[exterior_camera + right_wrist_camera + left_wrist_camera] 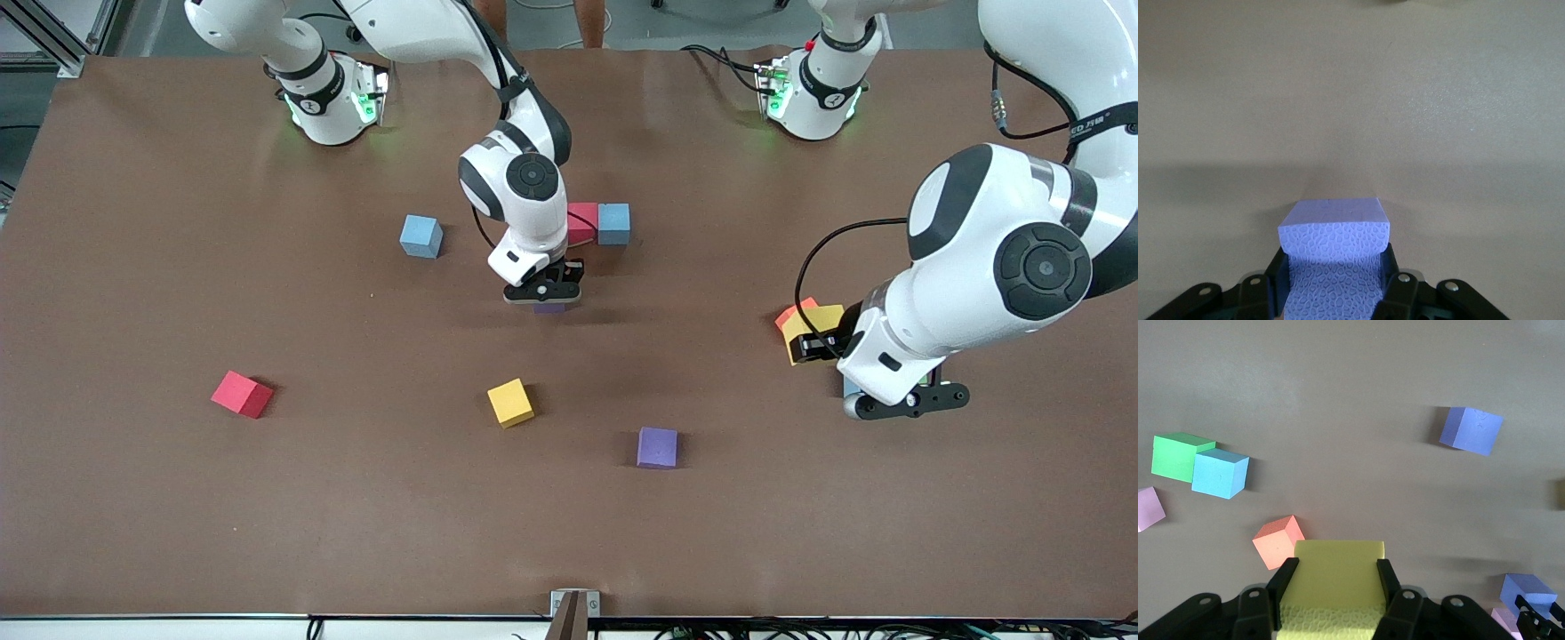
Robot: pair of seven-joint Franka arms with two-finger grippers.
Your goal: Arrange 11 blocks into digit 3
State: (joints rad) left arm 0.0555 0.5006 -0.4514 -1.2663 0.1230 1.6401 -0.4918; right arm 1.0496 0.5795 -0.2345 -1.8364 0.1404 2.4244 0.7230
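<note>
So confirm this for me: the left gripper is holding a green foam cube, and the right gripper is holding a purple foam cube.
Not quite. The left gripper is shut on a yellow foam cube, not a green one, as the left wrist view shows. The right gripper does hold a purple foam cube.

A brown mat (267, 516) covers the table, lying flat with faint creases near its edge toward the arm bases. A small metal bracket (574, 606) sits at the mat's edge nearest the front camera. Black cables (711, 629) run along that edge.

Bright, even overhead light; soft shadows, sharp focus.
</note>
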